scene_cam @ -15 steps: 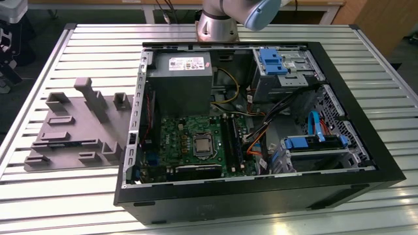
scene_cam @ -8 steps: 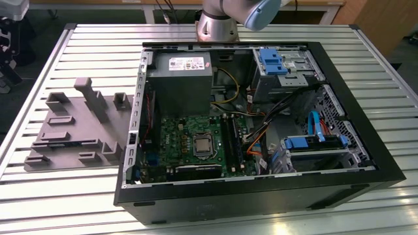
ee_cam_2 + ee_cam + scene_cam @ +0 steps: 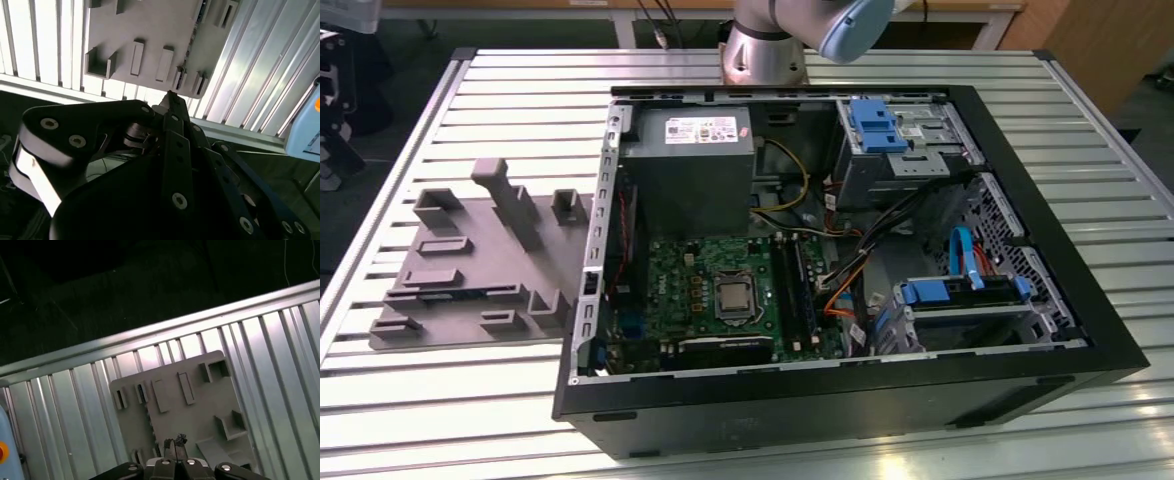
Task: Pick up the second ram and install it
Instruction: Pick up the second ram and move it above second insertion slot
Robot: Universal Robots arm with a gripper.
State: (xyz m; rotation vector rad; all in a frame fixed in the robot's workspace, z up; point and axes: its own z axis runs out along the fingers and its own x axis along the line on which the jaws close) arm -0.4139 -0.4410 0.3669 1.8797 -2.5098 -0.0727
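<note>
The second ram (image 3: 460,293) stands on edge in a long slot of the grey fixture (image 3: 464,222). It reads as a thin dark strip with small spots, and in both wrist views (image 3: 190,42) (image 3: 148,420) no more than its narrow edge can be made out.

The gripper (image 3: 174,441) hangs above the fixture (image 3: 200,400), clear of the strip. Its fingertips are drawn almost together with nothing between them. In the second wrist view its black linkage (image 3: 170,97) hides hardly any of the fixture's near edge (image 3: 150,25). The gripper hangs a good way higher than the fixture.

The fixture lies on a slatted table (image 3: 854,65). Just beside the fixture, on the exterior view's right, is an open computer case (image 3: 854,410) holding a green motherboard (image 3: 680,270) and a grey power supply (image 3: 687,185). The power supply's white label (image 3: 700,130) carries print too small to read. Beyond the fixture and case, the arm (image 3: 767,45) is cut off by the picture's edge.
</note>
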